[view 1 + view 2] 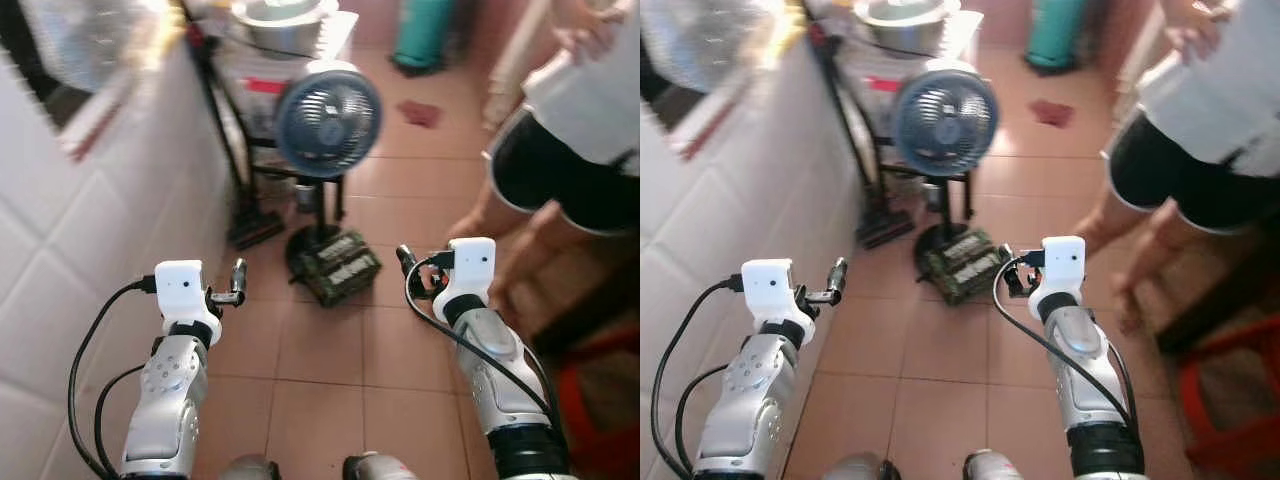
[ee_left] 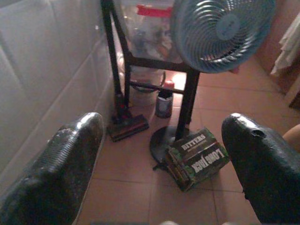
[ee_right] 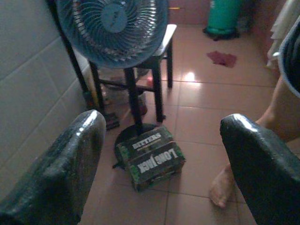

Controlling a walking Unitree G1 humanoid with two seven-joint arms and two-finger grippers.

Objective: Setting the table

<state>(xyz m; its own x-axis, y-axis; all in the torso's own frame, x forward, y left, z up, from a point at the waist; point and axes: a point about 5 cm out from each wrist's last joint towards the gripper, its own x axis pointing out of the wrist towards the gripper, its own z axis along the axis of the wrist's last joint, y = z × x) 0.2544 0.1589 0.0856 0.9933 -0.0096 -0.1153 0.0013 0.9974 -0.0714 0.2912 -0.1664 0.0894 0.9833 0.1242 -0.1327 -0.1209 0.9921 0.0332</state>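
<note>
1. Blue standing fan (image 1: 328,118): stands on the terracotta tile floor (image 1: 320,350), in front of a black-framed stand (image 2: 123,61) beside the white tiled wall (image 1: 90,250).
2. Green carton (image 3: 151,157), printed "LONG JACK" and "BITTERS": lies tilted on the floor, touching the fan's round base.
3. Left gripper (image 2: 161,154): raised over the floor short of the fan, nearer the wall; fingers (image 2: 56,168) spread wide, holding nothing.
4. Right gripper (image 3: 159,159): level with the left one, short of the fan; fingers (image 3: 258,168) spread wide, holding nothing.
5. Person (image 1: 560,150): stands barefoot right of the fan, in a white top and dark shorts.
6. Table setting items: none can be made out here.
</note>
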